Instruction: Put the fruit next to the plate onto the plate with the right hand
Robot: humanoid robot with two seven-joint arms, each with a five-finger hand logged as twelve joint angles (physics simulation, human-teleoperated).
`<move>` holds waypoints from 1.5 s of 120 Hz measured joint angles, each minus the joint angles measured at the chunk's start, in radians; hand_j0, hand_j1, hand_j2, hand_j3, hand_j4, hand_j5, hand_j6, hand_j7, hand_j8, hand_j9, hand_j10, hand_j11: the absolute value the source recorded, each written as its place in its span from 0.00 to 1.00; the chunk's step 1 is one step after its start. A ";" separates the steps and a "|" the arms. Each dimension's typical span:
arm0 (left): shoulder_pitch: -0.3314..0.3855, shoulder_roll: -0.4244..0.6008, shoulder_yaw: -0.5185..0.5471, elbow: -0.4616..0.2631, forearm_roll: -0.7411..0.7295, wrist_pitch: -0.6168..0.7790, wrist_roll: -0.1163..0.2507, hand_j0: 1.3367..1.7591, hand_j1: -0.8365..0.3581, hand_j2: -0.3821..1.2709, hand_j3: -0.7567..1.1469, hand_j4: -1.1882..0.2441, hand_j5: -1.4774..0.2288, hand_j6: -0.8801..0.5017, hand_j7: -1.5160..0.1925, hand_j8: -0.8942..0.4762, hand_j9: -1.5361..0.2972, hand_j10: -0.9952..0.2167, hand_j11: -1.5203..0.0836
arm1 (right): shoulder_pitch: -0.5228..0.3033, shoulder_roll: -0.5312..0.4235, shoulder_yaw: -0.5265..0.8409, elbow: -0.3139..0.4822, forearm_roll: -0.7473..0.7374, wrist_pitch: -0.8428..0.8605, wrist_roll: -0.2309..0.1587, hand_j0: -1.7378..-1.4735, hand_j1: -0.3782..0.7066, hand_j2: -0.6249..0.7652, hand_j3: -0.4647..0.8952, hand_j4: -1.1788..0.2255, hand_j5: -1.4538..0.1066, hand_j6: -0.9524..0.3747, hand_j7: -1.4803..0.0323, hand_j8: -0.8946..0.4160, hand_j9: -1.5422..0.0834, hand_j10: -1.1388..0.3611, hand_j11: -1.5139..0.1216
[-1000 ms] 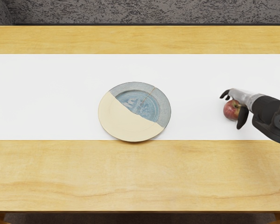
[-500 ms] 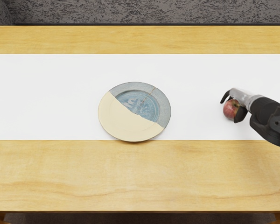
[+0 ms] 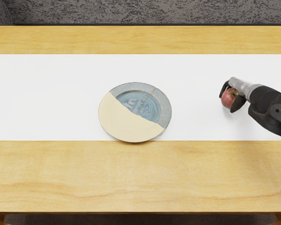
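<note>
A wooden worktop [image 3: 131,178] seen from above at a slant, its pale yellow grain running from side to side. A broad white strip [image 3: 61,93] lies across it from the left edge to the right, with bare wood showing both behind and in front. Beyond the far edge is a rough, dark grey surface [image 3: 131,11].

A round plate [image 3: 113,123] sits flat near the middle of the white strip, its near rim close to the strip's front edge. The plate is in two colours: the lower left part is cream, the upper right part is a mottled blue-grey with a paler blue centre. Nothing lies on it.

Well to the right of the plate, over the white strip and near the right edge of the view, is a small red apple [image 3: 228,98]. The robot's right hand [image 3: 233,93] is closed around it. Dark fingers [image 3: 237,104] curl over the fruit from above and below, so that only part of its red skin shows between them. Whether the apple touches the strip or is held just clear of it cannot be told.

Behind the hand a short grey wrist leads into a bulky black forearm [image 3: 270,111], which comes in from the right edge of the view.
</note>
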 joint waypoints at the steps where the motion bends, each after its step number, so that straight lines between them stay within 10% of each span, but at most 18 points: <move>1: 0.000 0.000 0.000 0.000 0.000 0.000 0.000 0.76 0.99 0.23 0.40 0.83 0.87 0.64 0.89 0.65 0.84 0.82 0.95 | 0.004 0.004 0.001 0.000 0.001 0.000 0.000 0.34 0.57 0.51 0.34 0.44 0.31 0.52 0.38 0.56 0.37 0.52 0.35; 75: 0.000 0.000 0.000 0.000 0.000 0.000 0.000 0.76 0.99 0.23 0.40 0.83 0.87 0.64 0.89 0.65 0.84 0.82 0.95 | 0.145 0.388 0.049 0.010 0.011 -0.003 0.001 0.34 0.61 0.55 0.34 0.50 0.25 0.57 0.32 0.62 0.30 0.57 0.27; 138: 0.000 0.000 0.000 0.000 0.000 0.000 0.000 0.76 0.99 0.23 0.40 0.83 0.87 0.64 0.89 0.65 0.84 0.82 0.95 | 0.070 0.423 0.037 0.002 0.006 -0.008 0.001 0.34 0.59 0.53 0.34 0.46 0.27 0.56 0.34 0.60 0.32 0.56 0.29; 180: 0.000 0.000 0.000 0.000 0.000 0.000 0.000 0.76 0.99 0.23 0.40 0.83 0.87 0.64 0.89 0.65 0.84 0.82 0.95 | 0.053 0.256 0.256 0.077 0.207 0.221 0.002 0.31 0.13 0.47 0.34 0.77 0.81 0.68 0.86 0.66 0.83 0.71 0.81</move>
